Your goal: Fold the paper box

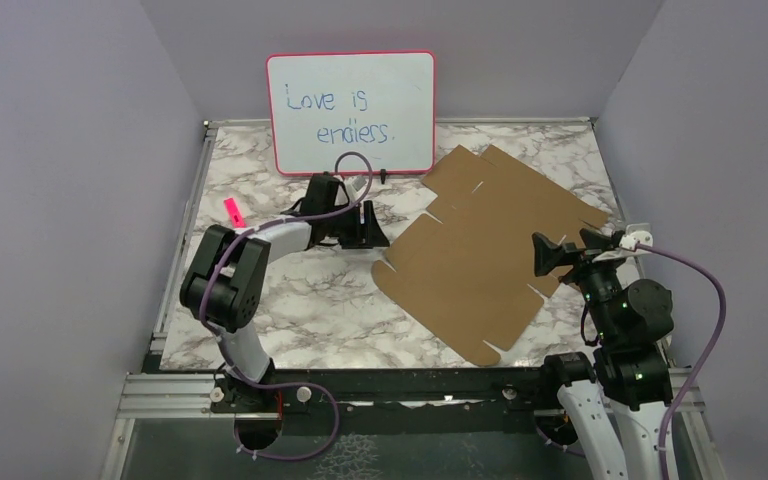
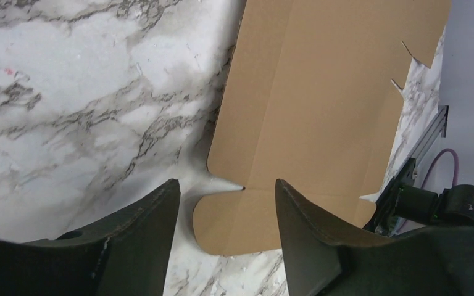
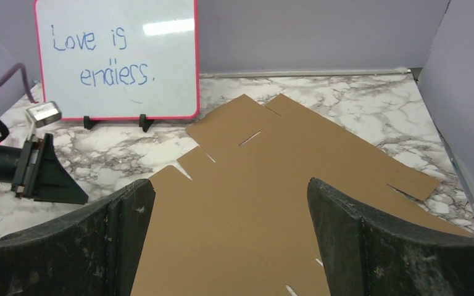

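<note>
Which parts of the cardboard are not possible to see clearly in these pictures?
- Top view: paper box right edge, hidden under right gripper.
- Right wrist view: near part, behind the jaws, cut by bottom edge.
- Left wrist view: far end, cut by top edge.

One paper box, one whiteboard — two arms

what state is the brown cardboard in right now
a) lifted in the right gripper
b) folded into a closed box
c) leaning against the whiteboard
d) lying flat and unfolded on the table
D: the paper box is a die-cut sheet spread flat on the marble table, with none of its flaps folded up.
</note>
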`<state>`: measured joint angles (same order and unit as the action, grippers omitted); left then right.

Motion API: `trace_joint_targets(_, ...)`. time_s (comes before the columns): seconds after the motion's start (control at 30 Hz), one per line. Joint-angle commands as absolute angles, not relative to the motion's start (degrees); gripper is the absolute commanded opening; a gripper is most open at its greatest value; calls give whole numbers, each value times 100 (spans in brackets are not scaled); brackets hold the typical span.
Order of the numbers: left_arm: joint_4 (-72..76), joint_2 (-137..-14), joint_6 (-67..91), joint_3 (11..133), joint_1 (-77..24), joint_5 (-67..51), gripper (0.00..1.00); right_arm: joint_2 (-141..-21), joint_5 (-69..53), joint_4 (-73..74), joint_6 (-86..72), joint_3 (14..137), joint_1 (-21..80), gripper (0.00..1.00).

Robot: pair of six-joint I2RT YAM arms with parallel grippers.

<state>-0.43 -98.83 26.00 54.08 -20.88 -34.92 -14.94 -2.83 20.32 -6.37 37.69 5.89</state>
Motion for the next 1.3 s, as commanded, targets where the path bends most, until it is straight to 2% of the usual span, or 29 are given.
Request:
trace_joint_targets(0.0, 325, -10310, 2720, 5858, -2190, -3954, 56, -1467, -504, 1935, -565, 3693, 581, 100)
trace_joint_targets(0.5, 97, -11420, 2585, 6502, -2363, -4353, 42, -1468, -544, 1855, -520, 3634, 644, 100)
trace_joint_targets(0.73, -256, -11342, 2443, 6557, -2373, -4501, 7, -1483, -545, 1837, -510, 3629, 660, 100)
trace_joint_targets(0.83, -532, -11182, 2290, 6600, -2373, -4373, 0, -1488, -553, 1828, -510, 3619, 675, 100)
trace_joint_targets(1.27, -1755, -10120, 1862, 6082, -2001, -4408, 0, -1538, -541, 1837, -501, 3618, 737, 100)
